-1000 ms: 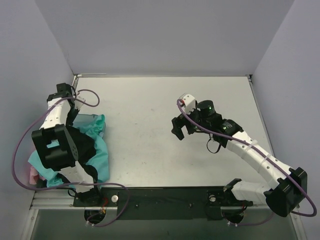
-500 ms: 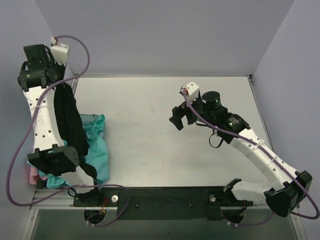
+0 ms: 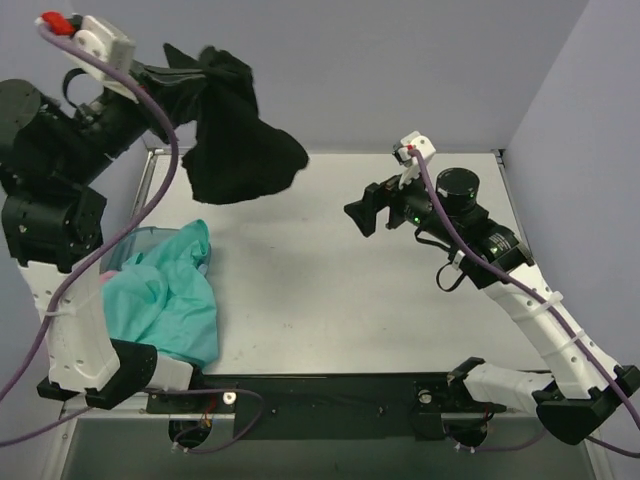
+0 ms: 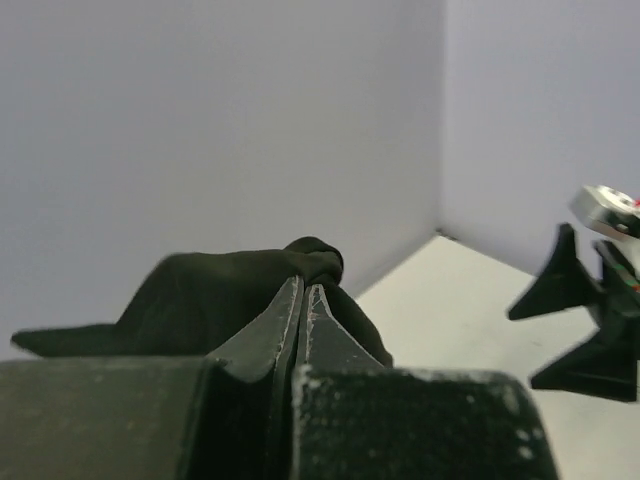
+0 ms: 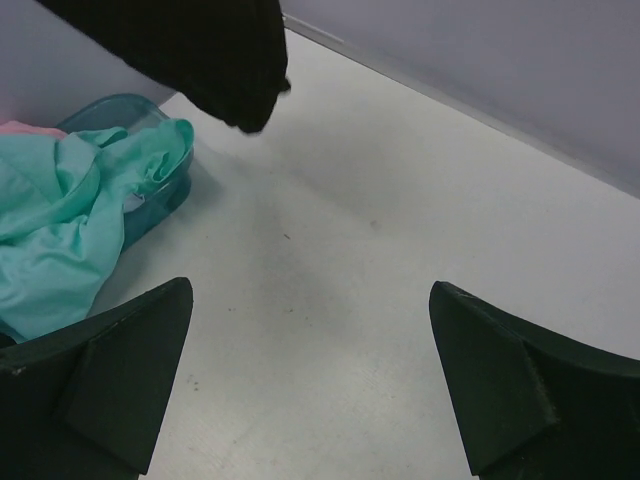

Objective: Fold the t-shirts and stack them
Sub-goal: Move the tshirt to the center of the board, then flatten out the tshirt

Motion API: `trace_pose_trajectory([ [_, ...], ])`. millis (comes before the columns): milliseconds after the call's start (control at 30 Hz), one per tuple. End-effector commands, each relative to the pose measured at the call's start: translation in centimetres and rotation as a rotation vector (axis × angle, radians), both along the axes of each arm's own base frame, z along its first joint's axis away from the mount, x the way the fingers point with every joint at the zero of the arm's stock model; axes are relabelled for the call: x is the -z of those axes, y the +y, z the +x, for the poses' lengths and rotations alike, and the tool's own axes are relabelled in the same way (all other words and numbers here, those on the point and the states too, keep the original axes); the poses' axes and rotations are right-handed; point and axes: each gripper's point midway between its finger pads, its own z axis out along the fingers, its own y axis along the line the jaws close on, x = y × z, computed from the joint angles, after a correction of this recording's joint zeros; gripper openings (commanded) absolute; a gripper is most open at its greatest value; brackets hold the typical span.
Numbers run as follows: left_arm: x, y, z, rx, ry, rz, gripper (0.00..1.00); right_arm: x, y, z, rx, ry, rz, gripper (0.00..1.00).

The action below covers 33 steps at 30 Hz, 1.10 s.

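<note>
left wrist: black tee (image 4: 200, 290) in pincer (image 4: 303, 290)

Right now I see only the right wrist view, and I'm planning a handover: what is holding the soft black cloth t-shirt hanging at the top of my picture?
Observer: The left claw, shut on a bunched fold of the black t-shirt, held high near the far left corner of the grey table.
Operator: Where is my claw relative to it?
Observer: The right claw is open, to the shirt's right, apart from it and pointing towards it.
</note>
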Motion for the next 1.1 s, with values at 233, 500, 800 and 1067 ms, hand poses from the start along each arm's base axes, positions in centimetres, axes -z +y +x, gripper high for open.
trace_pose_trajectory([
  [233, 14.5, -14.1, 6.3, 0.28, 0.349, 0.188, 0.0, 1.6, -7.1, 0.3, 0.192, 0.081, -0.035, 1.0],
  [500, 25.4, -14.7, 12.3, 0.208, 0.57, 0.279, 0.0, 10.9, -8.6, -1.8, 0.216, 0.399, -0.232, 0.99],
  [800, 31.0, -15.0, 13.6, 0.227, 0.72, 0.263, 0.0, 22.2, -1.1, -2.6, 0.064, 0.748, -0.1, 0.97],
  [1067, 31.3, -12.4, 15.0, 0.154, 0.762, 0.208, 0.0, 28.4, 3.4, -2.2, -0.058, 0.863, -0.332, 0.86],
])
